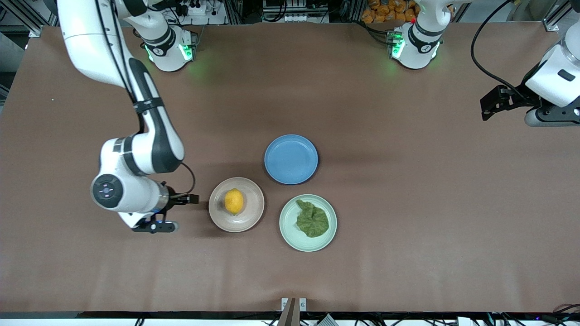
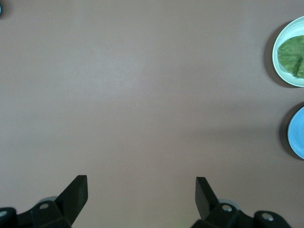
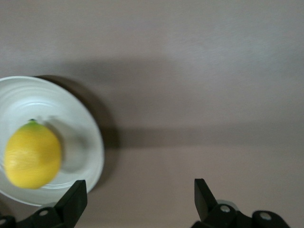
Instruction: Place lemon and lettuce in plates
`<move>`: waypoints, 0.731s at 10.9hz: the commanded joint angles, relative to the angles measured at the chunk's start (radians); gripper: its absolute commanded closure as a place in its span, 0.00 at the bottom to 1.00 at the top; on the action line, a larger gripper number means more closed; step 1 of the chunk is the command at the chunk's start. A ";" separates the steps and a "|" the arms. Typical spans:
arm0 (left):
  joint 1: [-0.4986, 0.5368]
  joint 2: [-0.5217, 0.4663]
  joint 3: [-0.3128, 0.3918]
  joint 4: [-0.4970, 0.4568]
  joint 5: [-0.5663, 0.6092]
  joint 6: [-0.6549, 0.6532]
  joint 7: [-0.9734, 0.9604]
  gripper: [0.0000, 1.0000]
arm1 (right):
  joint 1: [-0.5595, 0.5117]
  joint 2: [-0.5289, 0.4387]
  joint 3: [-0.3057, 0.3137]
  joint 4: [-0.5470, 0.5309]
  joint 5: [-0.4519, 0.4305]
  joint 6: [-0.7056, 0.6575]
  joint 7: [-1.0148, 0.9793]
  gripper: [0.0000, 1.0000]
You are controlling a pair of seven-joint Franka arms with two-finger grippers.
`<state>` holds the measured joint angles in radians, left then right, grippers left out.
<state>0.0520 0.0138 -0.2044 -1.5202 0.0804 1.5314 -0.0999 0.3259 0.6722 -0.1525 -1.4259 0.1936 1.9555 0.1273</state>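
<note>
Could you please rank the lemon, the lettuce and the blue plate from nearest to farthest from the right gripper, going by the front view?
From the right gripper, open over bare table:
1. Lemon, on the pinkish-beige plate right beside the gripper.
2. Blue plate, farther from the front camera than the other plates.
3. Lettuce, on the mint plate, toward the left arm's end.

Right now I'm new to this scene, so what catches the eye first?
The yellow lemon lying in the beige plate and the lettuce in the mint plate beside it, with a bare blue plate farther from the camera. The right gripper hangs open beside the beige plate; the left gripper waits open at its end of the table.
</note>
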 commanded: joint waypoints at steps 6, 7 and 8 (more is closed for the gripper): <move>-0.011 -0.024 0.022 -0.005 -0.014 0.004 0.016 0.00 | -0.254 -0.269 0.034 -0.229 -0.095 -0.067 -0.374 0.00; -0.006 -0.029 0.025 -0.006 -0.013 -0.010 0.012 0.00 | -0.266 -0.292 0.034 -0.229 -0.098 -0.081 -0.373 0.00; 0.006 -0.032 0.028 -0.006 -0.013 -0.037 0.020 0.00 | -0.281 -0.318 0.034 -0.229 -0.120 -0.102 -0.373 0.00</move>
<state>0.0485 0.0073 -0.1917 -1.5184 0.0804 1.5301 -0.0999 0.0858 0.4431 -0.1424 -1.6067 0.1157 1.8833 -0.2316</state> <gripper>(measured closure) 0.000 0.000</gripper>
